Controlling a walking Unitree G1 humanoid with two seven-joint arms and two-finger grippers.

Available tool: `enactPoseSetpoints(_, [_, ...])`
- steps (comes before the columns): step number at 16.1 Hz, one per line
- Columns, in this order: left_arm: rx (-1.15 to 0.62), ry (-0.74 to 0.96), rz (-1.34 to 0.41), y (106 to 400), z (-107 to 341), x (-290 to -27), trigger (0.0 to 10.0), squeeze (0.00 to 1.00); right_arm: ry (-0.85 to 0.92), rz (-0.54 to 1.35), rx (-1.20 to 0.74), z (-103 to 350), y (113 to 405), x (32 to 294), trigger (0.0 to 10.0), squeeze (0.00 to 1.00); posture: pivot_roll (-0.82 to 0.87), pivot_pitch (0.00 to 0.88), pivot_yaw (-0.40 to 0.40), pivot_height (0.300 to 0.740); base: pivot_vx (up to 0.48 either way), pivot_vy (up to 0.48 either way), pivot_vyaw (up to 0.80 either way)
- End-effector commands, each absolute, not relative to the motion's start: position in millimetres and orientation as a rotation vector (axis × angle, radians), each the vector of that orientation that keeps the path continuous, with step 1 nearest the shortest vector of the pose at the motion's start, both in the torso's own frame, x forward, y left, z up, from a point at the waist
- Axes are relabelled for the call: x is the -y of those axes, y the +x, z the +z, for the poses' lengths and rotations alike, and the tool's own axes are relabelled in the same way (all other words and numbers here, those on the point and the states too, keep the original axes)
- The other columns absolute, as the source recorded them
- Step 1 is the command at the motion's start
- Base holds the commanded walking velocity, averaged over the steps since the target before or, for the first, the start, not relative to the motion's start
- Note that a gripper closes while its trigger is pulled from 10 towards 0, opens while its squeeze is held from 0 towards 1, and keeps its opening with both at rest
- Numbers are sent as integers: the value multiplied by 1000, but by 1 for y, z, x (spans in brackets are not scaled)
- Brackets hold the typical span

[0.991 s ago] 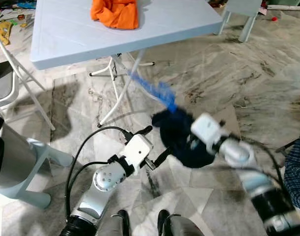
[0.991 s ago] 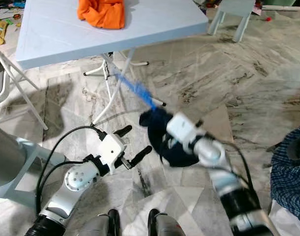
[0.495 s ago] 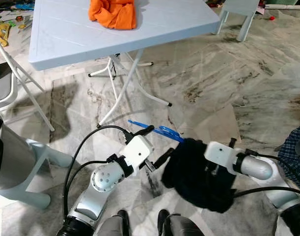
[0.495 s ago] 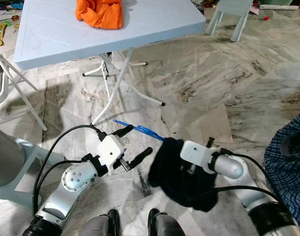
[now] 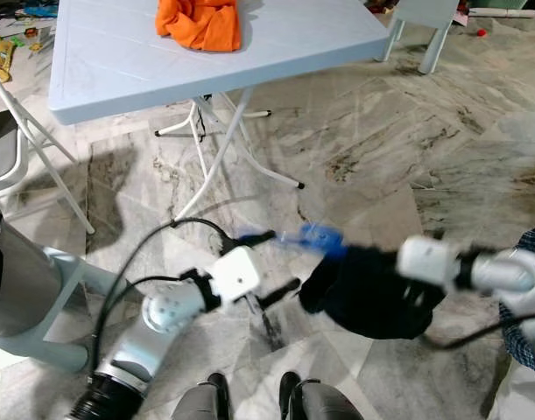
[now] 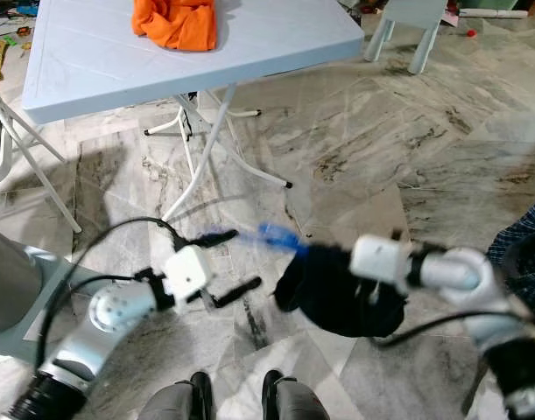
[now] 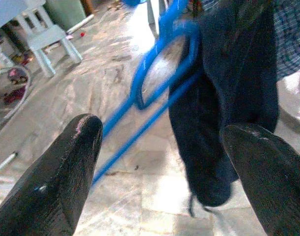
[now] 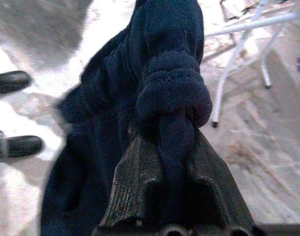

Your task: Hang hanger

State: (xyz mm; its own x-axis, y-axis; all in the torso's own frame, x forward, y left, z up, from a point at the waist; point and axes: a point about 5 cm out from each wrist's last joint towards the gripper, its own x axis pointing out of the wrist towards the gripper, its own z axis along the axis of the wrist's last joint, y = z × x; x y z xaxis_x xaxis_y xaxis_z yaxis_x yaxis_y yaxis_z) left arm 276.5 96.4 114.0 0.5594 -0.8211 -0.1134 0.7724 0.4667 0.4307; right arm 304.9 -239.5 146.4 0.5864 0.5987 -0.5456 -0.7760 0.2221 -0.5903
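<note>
Fingers (image 8: 140,182) of the right gripper (image 8: 172,187) pinch a soft dark navy garment (image 5: 372,293) that carries a thin blue plastic hanger (image 5: 306,236), low over the marble floor (image 5: 381,140).
The left gripper (image 5: 267,271) is spread wide, empty, just beside the hanger. Light, stiff plastic under limp cloth: best taken at the hook. The pale blue folding desk (image 5: 118,61), bearing an orange cloth (image 5: 200,21), stands near ahead.
</note>
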Motion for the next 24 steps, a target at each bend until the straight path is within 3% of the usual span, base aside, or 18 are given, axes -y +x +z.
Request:
enactPoseSetpoints(1, [100,474,-980,276,110,-99,10000,804,-966,973,-218,147,304,243,10000,0,-83,240,-30,740,0,0,0])
enactPoseSetpoints(2, [111,497,-970,277,110,-100,10000,420,-947,1013,-221,147,300,242,10000,0,-84,239,-33,740,0,0,0])
enactPoseSetpoints(4, [116,496,-947,281,113,-103,10000,404,-940,1033,-232,147,298,244,10000,0,-84,239,-33,740,0,0,0])
enactPoseSetpoints(5, [125,500,-931,284,116,-106,10000,294,-921,1069,-243,148,293,246,10000,0,-84,239,-33,740,0,0,0])
enactPoseSetpoints(6, [124,506,-933,286,117,-108,10000,16,-908,1108,-267,150,288,248,10000,0,-85,240,-30,740,0,0,0])
enactPoseSetpoints(10, [111,497,-999,282,113,-104,10000,0,-852,1208,-305,162,277,255,10000,0,-91,234,-23,740,0,0,0])
enactPoseSetpoints(14, [80,434,-1106,278,109,-95,10000,0,-821,1253,-241,177,278,244,10000,0,-96,215,-27,740,0,0,0])
enactPoseSetpoints(15, [74,422,-1109,281,109,-95,9373,0,-817,1257,-234,179,279,242,10000,0,-95,211,-27,740,0,0,0])
enactPoseSetpoints(16, [70,415,-1109,284,110,-95,4431,0,-828,1247,-222,182,280,242,10000,0,-93,209,-30,740,0,0,0])
enactPoseSetpoints(17, [64,412,-1118,285,110,-96,1412,0,-834,1238,-220,184,281,244,10000,0,-93,209,-30,740,0,0,0])
enactPoseSetpoints(18, [57,384,-1128,286,111,-97,0,0,-827,1232,-222,186,280,247,10000,0,-97,201,-30,740,0,0,0])
enactPoseSetpoints(22, [67,403,-1119,296,118,-103,0,0,-809,1234,-228,184,276,247,10000,0,-97,191,-25,740,0,0,0])
enactPoseSetpoints(23, [69,411,-1116,298,118,-104,2157,0,-808,1198,-187,180,280,242,10000,0,-82,169,-7,740,0,0,0])
enactPoseSetpoints(24, [67,417,-1113,299,118,-105,2588,0,-805,1189,-169,179,281,240,10000,0,-79,163,-4,740,0,0,0])
